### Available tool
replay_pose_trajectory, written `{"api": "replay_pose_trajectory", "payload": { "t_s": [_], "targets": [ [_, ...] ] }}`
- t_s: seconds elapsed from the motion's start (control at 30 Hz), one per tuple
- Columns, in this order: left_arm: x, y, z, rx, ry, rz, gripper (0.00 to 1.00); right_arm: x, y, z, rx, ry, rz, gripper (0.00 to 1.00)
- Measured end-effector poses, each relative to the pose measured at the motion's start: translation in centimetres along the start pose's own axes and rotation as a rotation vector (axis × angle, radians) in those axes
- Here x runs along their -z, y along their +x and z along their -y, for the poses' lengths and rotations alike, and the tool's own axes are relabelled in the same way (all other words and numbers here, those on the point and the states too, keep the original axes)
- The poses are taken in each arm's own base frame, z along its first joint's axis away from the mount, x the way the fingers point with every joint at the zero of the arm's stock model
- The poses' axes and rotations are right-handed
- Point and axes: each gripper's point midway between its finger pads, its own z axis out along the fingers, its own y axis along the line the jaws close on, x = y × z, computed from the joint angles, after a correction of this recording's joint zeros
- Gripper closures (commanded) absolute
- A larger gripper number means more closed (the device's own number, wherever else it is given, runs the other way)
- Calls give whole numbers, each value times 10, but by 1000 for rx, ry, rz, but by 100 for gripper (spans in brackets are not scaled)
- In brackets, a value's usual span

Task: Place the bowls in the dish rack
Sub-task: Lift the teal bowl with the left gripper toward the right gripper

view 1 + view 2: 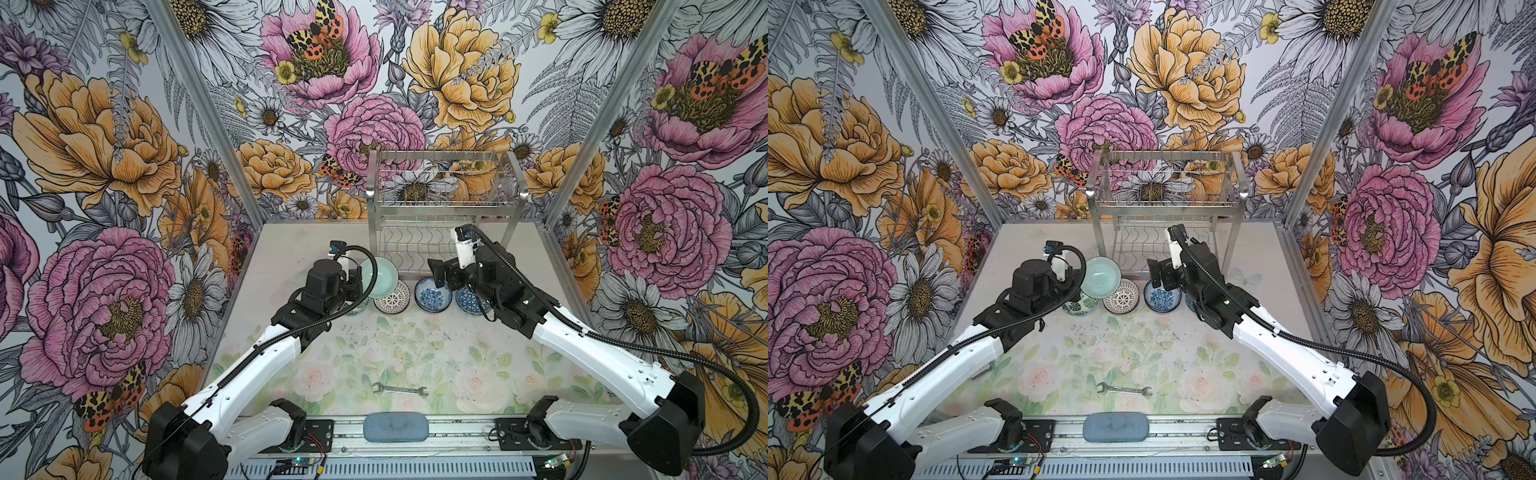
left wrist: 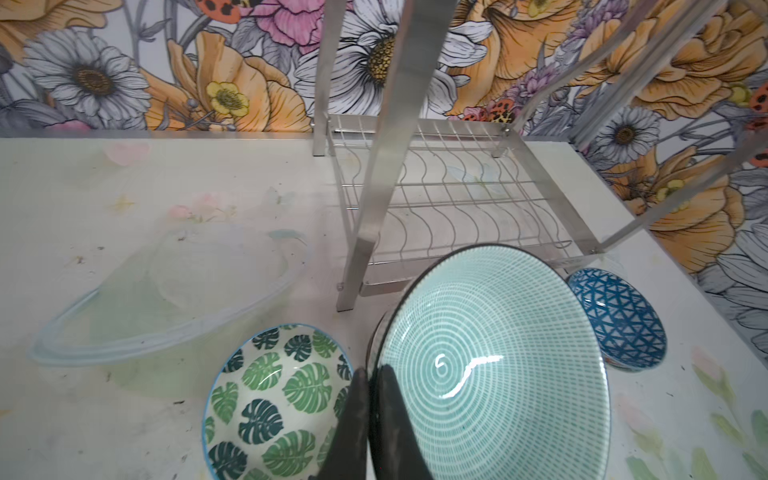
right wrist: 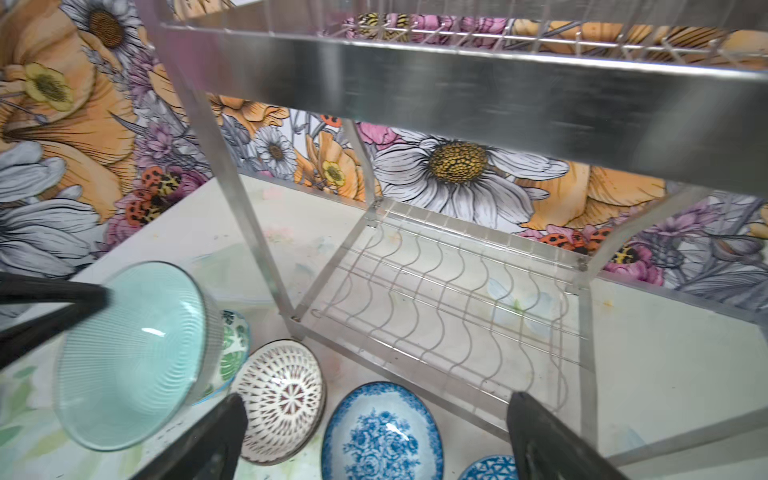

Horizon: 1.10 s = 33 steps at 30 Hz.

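Observation:
My left gripper (image 2: 371, 372) is shut on the rim of a mint green bowl (image 2: 490, 365), which hangs tilted above the table in both top views (image 1: 379, 276) (image 1: 1100, 276), just in front of the dish rack's left front leg. The steel dish rack (image 1: 444, 203) (image 3: 449, 299) stands at the back, both tiers empty. On the table before it sit a leaf-patterned bowl (image 2: 274, 399), a white lattice bowl (image 1: 392, 296), a blue floral bowl (image 3: 382, 436) and a blue triangle bowl (image 2: 619, 320). My right gripper (image 3: 376, 399) is open above the blue floral bowl, holding nothing.
A wrench (image 1: 400, 389) lies on the near part of the table, and a blue-grey pad (image 1: 397, 428) sits on the front rail. Flowered walls close in the table at the left, back and right. The rack's upright legs (image 2: 374, 187) stand close to the held bowl.

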Motion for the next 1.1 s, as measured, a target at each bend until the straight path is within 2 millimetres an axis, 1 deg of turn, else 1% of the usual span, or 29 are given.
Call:
{"api": "replay_pose_trajectory", "payload": {
  "t_s": [0.07,0.17,0.4,0.53,0.83,0.9,0.93,1.0,1.03,1.1],
  "targets": [
    [-8,3,12,-5,38,-2,100,1,-5,-12,-31,-34,5,2],
    [-18,6,25,-9,74,-6,100,-5,-3,-17,-78,-43,-7,4],
    [-34,13,47,-21,142,-15,100,-29,26,-22,-170,-28,-99,14],
    [-41,11,56,-22,170,-18,100,-40,41,-26,-211,-19,-144,21],
    [-48,-2,68,-20,216,11,100,-50,55,-24,-295,21,-178,45],
    [-49,-3,70,-20,223,10,100,-52,58,-23,-311,32,-183,52],
    [-50,-3,70,-21,226,8,100,-52,58,-22,-320,38,-184,57],
    [-51,-3,73,-22,237,5,100,-52,58,-20,-332,50,-181,71],
    [-51,-3,74,-25,242,4,100,-52,58,-19,-343,56,-180,75],
    [-53,-4,77,-29,253,2,100,-53,61,-16,-349,76,-182,75]
  ]
}}
